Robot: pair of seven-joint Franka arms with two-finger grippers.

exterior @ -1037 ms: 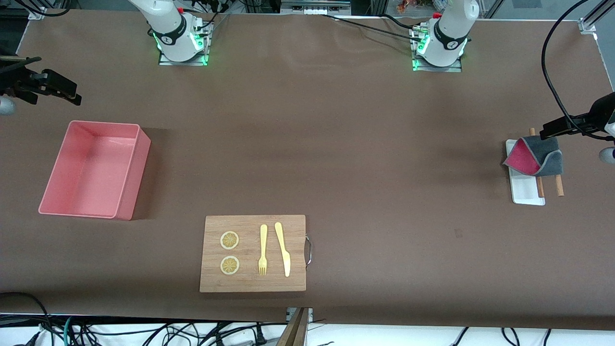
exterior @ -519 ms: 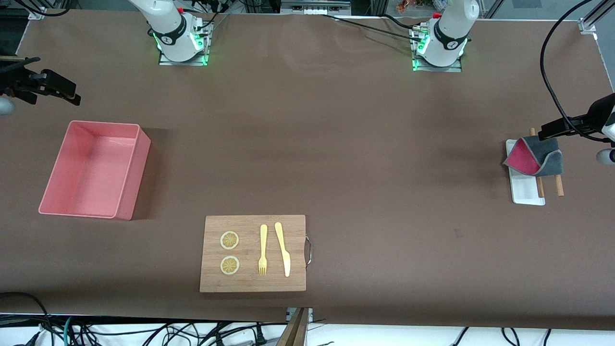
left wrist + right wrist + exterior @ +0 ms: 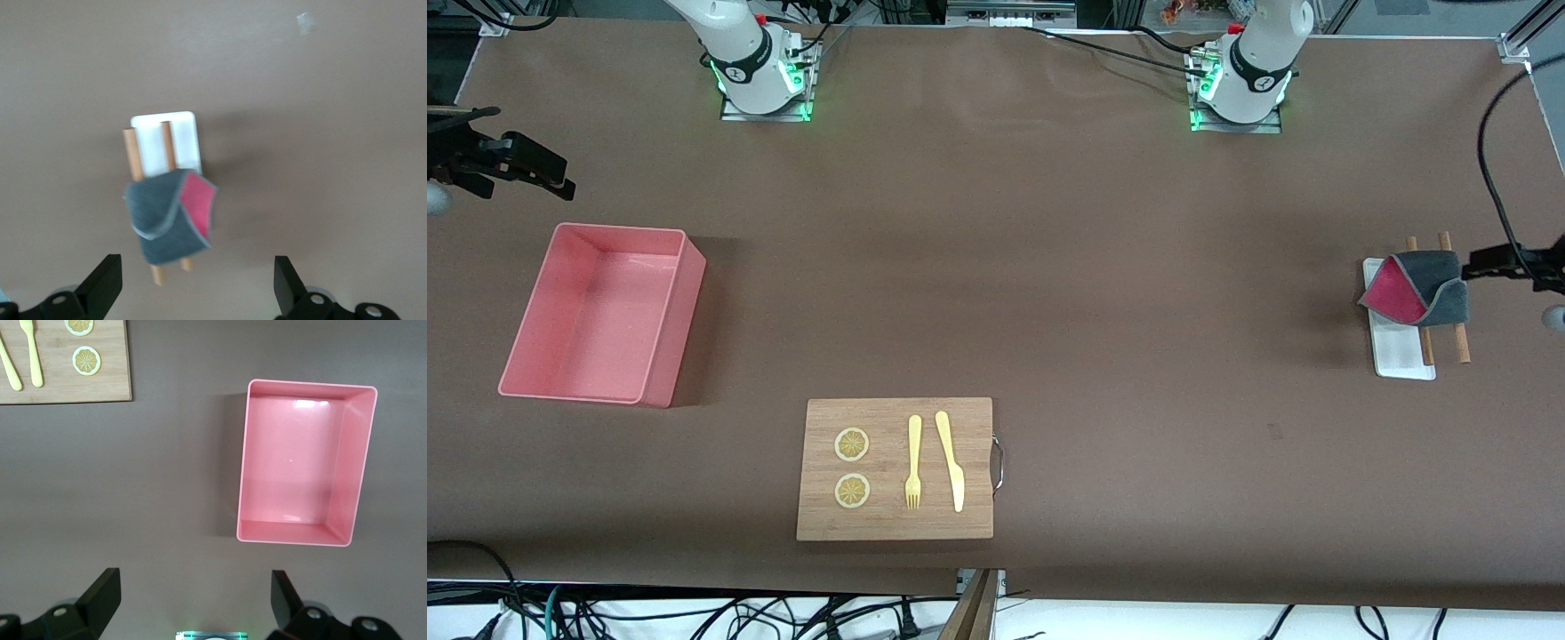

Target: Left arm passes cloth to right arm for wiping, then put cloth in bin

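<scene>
Cloth [image 3: 1418, 289] is lying folded, crimson face showing, draped over two wooden sticks [image 3: 1459, 342] and the white tray [image 3: 1400, 356] at the left arm's end of the table. Left gripper [image 3: 193, 293] is hovering just beside it, jaws spread wide, holding nothing. Right gripper [image 3: 190, 603] is waiting released near the bin [image 3: 667, 307].

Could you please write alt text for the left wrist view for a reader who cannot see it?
The open left pincer hangs above a folded cloth, grey with a red face showing, draped across two wooden sticks that lie over a small white tray on the brown table.
</scene>
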